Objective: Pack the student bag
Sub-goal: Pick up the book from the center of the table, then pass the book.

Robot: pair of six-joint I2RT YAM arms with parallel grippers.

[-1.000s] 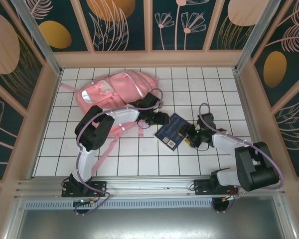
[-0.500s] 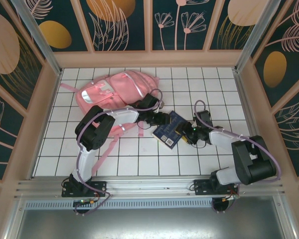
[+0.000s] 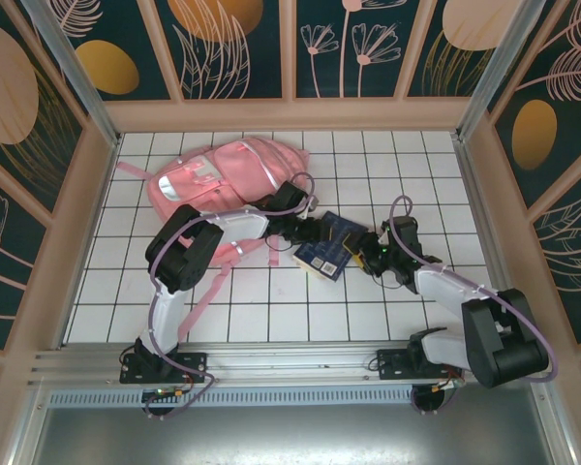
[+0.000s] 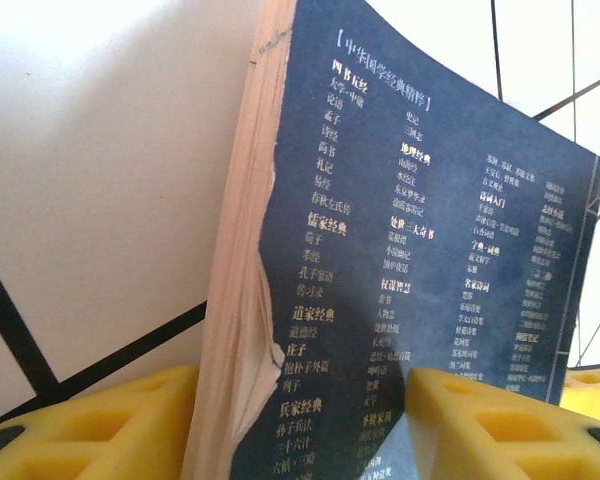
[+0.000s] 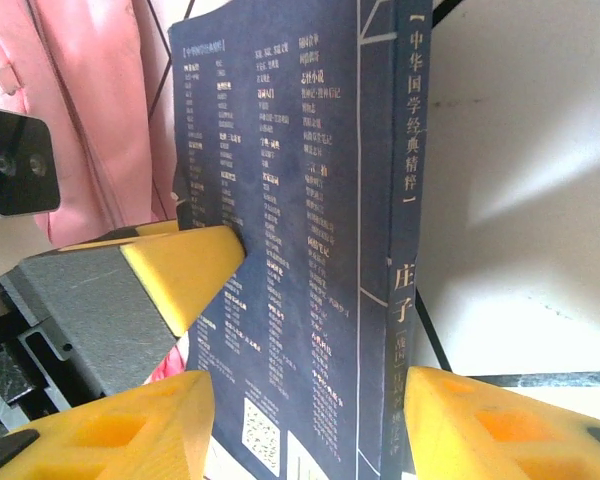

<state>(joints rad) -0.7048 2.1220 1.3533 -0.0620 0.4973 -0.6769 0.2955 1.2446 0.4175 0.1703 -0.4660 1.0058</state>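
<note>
The book (image 3: 325, 249) now sits a little further left and nearer the bag (image 3: 223, 174) than a second ago, but only the right gripper has it. The right gripper (image 3: 364, 254) has carried it over. The right arm reaches further across the table (image 3: 271, 310), and its elbow has swung nearer the near edge. In the right wrist view the book (image 5: 290, 200) stands between the yellow fingers (image 5: 110, 430) of the right gripper (image 5: 310, 385), spine to the right, and the jaws are clamped on it at a medium width. A second ago the left gripper (image 3: 308, 231) was just beside the book's left corner. Now that edge lies between its fingers. In the left wrist view the left gripper (image 4: 300, 385) has one finger (image 4: 90, 430) against the page edge and the other on the dark cover of the book (image 4: 380, 250), but these jaws are not yet closed on the book. The bag has not moved. It lies at the far left of the table, behind the left arm, and its pink fabric (image 5: 70, 100) shows just past the book.
</note>
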